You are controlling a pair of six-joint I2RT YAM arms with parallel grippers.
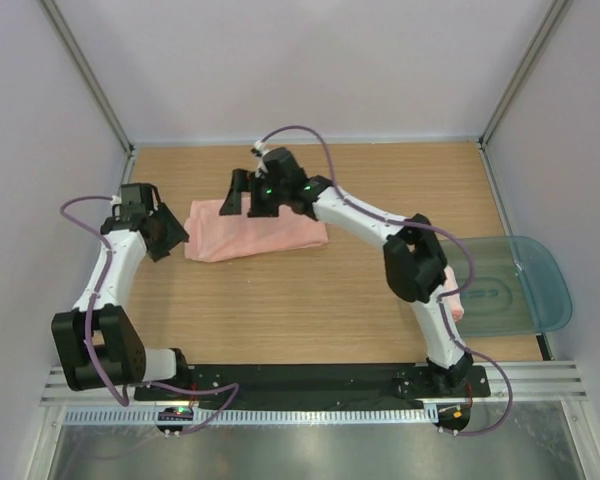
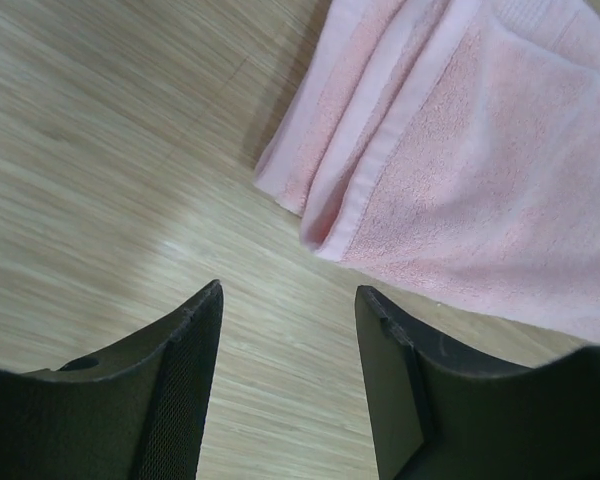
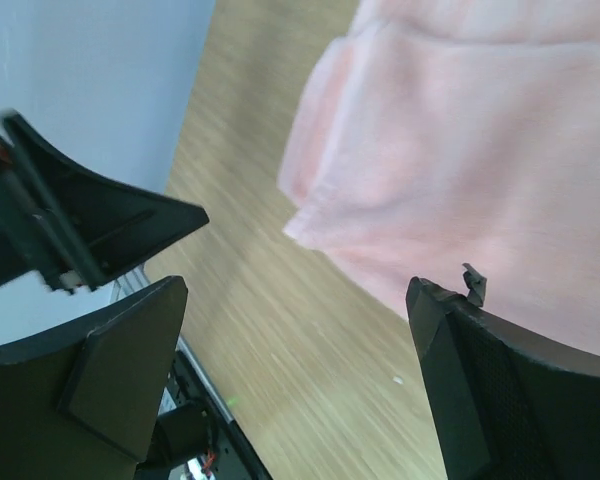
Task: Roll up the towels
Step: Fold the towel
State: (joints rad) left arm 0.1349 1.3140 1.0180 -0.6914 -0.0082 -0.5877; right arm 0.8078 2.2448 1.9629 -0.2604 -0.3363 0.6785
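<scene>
Right pincer (image 1: 248,200) hangs over the far-left part of the long towel (image 1: 270,238), jaws spread wide w/ nothing between them. Left pincer (image 1: 168,240) sits just left of that towel's left end, over the table (image 1: 310,310), jaws also apart & empty. Bare wood shows between its fingers, and it's not touching the cloth.

Long towel lies centre-left on the table, folded flat into a strip running left–right, slightly askew. No roll started yet: in the left wrist view the left end shows stacked hems, a bit fanned out. Second towel (image 1: 452,298) shows only as a pink bit by the right arm's forearm, at the left rim of the tray (image 1: 540,290) on the right side of the table. It's mostly hidden, so I can't tell how it lies.

Step, as I read it: setup for rolling the long towel, neither pincer gripping. Next move prob. needs both pincers down on the left short edge, one at the near corner and one at the far. They'd pinch all layers together, then turn the edge over toward the right. Layers look loose, so the first turn wants to be tight & even, or the roll goes cone-shaped.
</scene>
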